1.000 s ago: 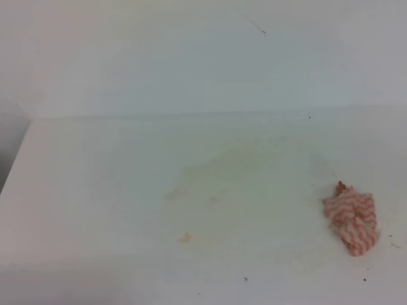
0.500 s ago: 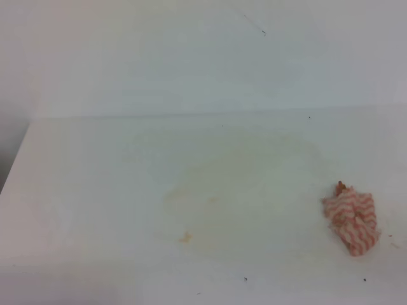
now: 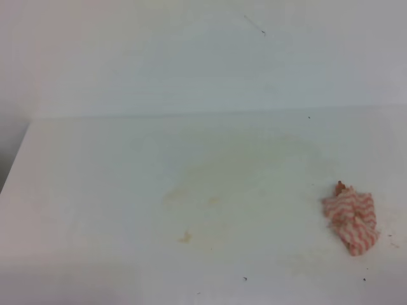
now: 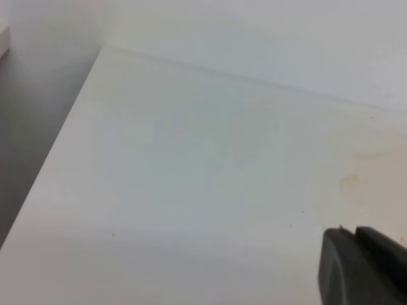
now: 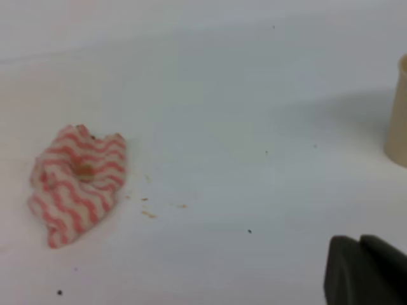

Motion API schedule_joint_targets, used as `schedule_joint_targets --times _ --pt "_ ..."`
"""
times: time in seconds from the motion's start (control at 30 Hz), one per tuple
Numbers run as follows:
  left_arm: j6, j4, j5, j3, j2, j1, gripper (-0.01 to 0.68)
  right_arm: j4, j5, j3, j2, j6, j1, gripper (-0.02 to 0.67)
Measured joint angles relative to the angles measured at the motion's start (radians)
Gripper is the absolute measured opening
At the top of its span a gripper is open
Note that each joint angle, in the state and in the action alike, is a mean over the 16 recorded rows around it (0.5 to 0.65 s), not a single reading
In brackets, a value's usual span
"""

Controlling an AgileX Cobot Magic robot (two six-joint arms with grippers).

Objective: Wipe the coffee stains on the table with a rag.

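High view: the rag [image 3: 351, 219] lies bunched on the table [image 3: 95, 190], right of the faint coffee stains [image 3: 210, 190]; no gripper shows. Left wrist: the left gripper [image 4: 362, 267] looks closed and empty, pale stains ahead. Right wrist: the right gripper [image 5: 364, 272] is closed, empty, the rag well off to its left, a beige cup [image 5: 398, 114] ahead-right

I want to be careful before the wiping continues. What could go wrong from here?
1. The rag lies bunched, apart from the faint coffee stains, so one pass may miss some.
2. Its brown spot could smear the table again.
3. In the right wrist view, a beige object stands at the edge; a wide sweep might hit it.
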Motion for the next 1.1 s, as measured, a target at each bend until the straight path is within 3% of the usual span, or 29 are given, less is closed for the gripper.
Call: schedule_joint_targets --times 0.43,1.1 --pt "0.0 0.0 0.0 0.0 0.0 0.0 -0.003 0.009 -0.022 0.038 0.001 -0.151 -0.065 -0.001" --pt "0.0 0.0 0.0 0.0 0.0 0.0 -0.003 0.015 -0.024 0.038 0.001 -0.158 -0.065 -0.002"
